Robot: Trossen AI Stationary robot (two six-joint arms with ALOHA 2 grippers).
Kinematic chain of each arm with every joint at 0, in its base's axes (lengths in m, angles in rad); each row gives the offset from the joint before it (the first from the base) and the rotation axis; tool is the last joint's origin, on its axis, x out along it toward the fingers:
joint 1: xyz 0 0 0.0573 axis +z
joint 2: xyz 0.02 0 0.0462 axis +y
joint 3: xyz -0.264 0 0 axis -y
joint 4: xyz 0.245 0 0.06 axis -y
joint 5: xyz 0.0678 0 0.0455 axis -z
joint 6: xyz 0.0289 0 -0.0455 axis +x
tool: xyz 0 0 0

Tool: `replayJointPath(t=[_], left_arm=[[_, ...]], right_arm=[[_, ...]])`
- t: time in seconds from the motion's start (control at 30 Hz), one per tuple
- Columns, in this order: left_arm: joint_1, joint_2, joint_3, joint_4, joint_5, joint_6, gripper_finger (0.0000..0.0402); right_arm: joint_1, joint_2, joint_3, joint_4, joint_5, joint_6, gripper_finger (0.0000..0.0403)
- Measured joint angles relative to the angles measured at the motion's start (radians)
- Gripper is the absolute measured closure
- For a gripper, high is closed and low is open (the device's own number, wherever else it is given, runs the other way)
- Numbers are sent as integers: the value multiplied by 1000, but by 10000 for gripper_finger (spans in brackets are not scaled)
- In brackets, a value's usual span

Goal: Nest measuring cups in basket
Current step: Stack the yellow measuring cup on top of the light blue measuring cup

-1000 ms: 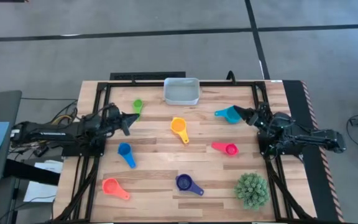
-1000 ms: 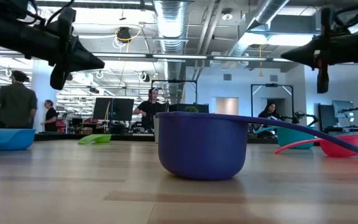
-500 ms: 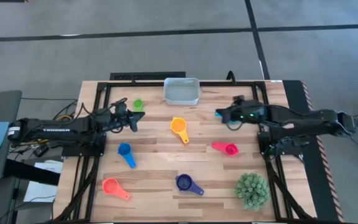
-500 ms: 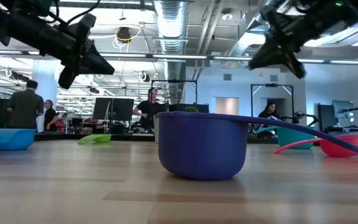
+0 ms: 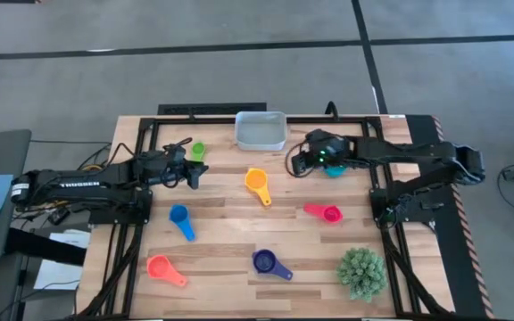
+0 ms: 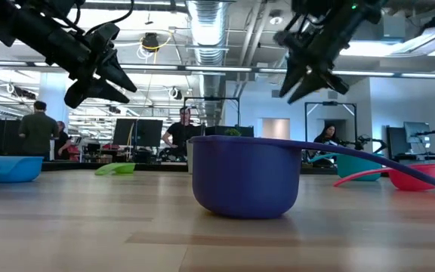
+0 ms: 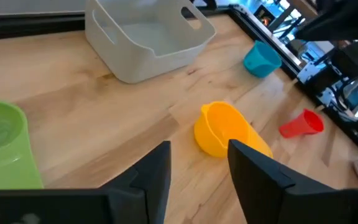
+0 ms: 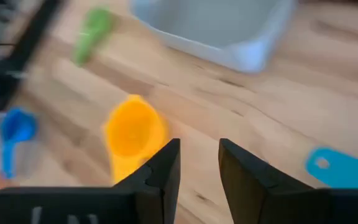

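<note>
Seven cups loose on the wood table (image 5: pixel 221 241), none in the basket (image 5: pixel 261 131), which sits pale grey-white, rectangular, round-cornered and empty at the far edge, between the two claws and beyond both. Left claw (image 5: pixel 194 169) raised off the table, fingers (image 7: pixel 154 171) spread with nothing between; green cup (image 5: pixel 197 149) just beside it on the far side, small scoop with flat handle, lying mouth up. Yellow-orange cup (image 5: pixel 257 183) ahead of the left claw, between both claws, lying mouth up. Right claw (image 5: pixel 298 163) raised too, fingers (image 8: pixel 163 168) parted a little, holding nothing; teal cup (image 5: pixel 333 169) close behind it, mostly hidden under the right arm, its flat handle showing in the right wrist view (image 8: pixel 340 168). Pink cup (image 5: pixel 325 212) nearer the front than the right claw, handle pointing left. Blue cup (image 5: pixel 180 219) nearer the front than the left claw. Orange-red cup (image 5: pixel 162 267) and purple cup (image 5: pixel 266 262) well apart from both claws near the front edge; purple one upright, deep round bowl, long flat handle, filling the low view (image 6: pixel 246 177). Spiky green plant (image 5: pixel 362 272) at the front right corner. People (image 6: pixel 40 132) in the room behind.
</note>
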Motion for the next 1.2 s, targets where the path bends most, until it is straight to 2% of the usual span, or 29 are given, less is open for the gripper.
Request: replayJointPath(t=[0.17, 0.3, 0.43, 0.73, 0.9, 1.2], left_arm=[[0, 16, 0, -12, 6, -8, 248], [-2, 37, 1, -13, 6, -9, 248], [-2, 40, 1, -24, 8, -23, 248], [-7, 38, 1, -103, 16, -41, 248], [-22, 38, 1, -134, 34, -59, 248], [-54, 38, 0, -157, 33, -79, 248]], right_arm=[[-19, 116, 70, -55, -48, 84, 277], [-18, 242, 131, -14, -123, 78, 281], [-4, 377, 235, -8, -149, -14, 274], [-1, 624, 467, -123, -170, -246, 252], [2, 708, 551, -176, -174, -319, 247], [0, 749, 566, -181, -176, -362, 261]])
